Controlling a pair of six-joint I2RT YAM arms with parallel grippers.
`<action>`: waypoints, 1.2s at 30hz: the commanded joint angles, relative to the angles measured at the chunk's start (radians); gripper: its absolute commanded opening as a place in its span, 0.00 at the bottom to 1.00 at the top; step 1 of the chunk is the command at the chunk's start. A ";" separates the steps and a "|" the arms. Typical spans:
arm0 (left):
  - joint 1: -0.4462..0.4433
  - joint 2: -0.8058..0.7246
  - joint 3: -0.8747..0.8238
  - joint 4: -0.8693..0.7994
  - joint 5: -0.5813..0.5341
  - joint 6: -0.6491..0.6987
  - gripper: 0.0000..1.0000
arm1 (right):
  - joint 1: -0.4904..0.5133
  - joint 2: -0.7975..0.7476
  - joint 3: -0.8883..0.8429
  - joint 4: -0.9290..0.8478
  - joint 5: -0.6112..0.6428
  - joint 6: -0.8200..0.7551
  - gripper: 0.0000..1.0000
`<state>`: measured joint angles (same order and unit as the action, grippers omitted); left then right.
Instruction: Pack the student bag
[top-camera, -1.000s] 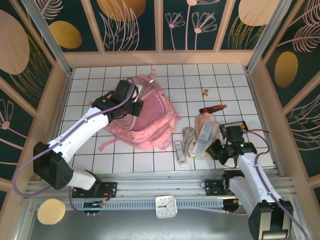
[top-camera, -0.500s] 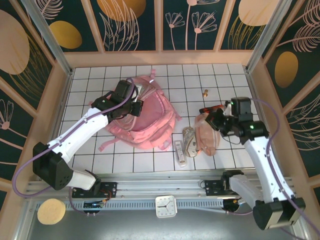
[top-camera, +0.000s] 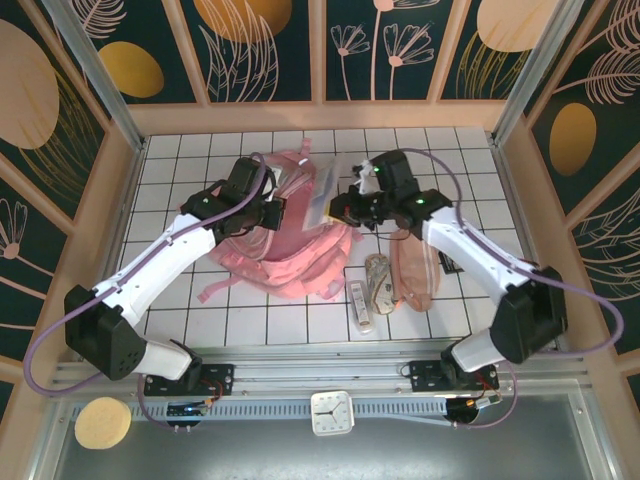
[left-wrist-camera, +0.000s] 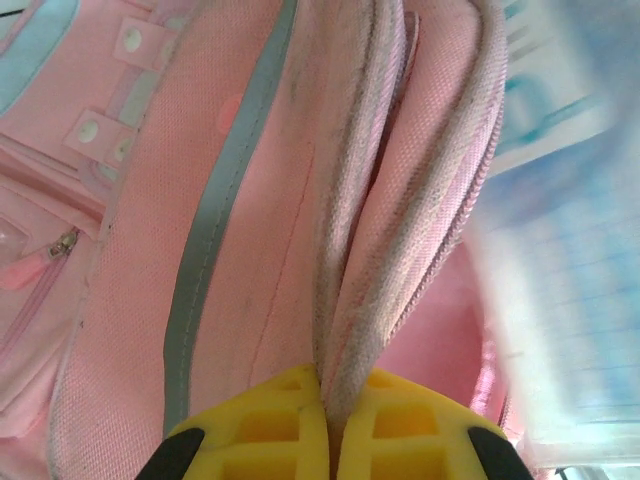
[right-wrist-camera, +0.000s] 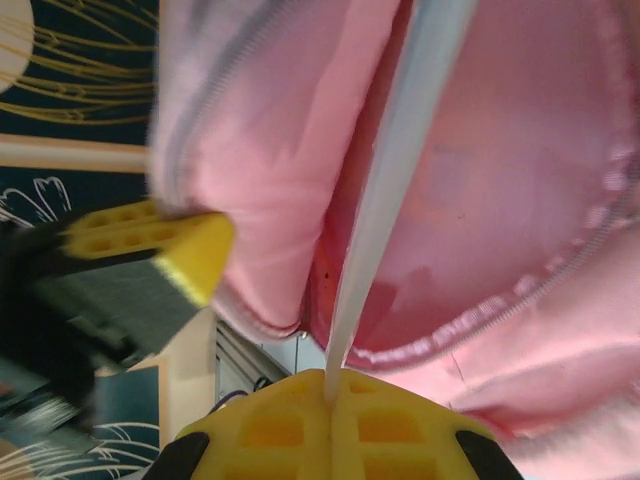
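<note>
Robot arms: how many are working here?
2. The left arm comes from the near left, pinching the student bag's rim; the right arm comes from the near right, holding a thin plastic packet at its opening.

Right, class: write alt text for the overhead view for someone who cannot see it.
Over a pink backpack on a tiled table, the left gripper pinches the bag's open edge while the right gripper holds a thin plastic packet at the opening.
</note>
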<state>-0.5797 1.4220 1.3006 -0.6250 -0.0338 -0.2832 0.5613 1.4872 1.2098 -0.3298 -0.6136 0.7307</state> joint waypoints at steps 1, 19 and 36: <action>0.000 -0.064 0.077 0.078 0.008 -0.050 0.00 | 0.017 0.063 -0.050 0.159 -0.086 -0.012 0.00; 0.001 -0.087 0.008 0.159 0.029 -0.084 0.00 | 0.139 0.396 0.022 0.900 -0.465 0.359 0.00; 0.000 -0.074 -0.004 0.178 0.007 -0.068 0.00 | 0.056 0.158 0.129 -0.397 -0.090 -0.206 0.80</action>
<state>-0.5781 1.3796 1.2816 -0.5861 -0.0299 -0.3534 0.6563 1.7264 1.3125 -0.5140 -0.7803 0.5861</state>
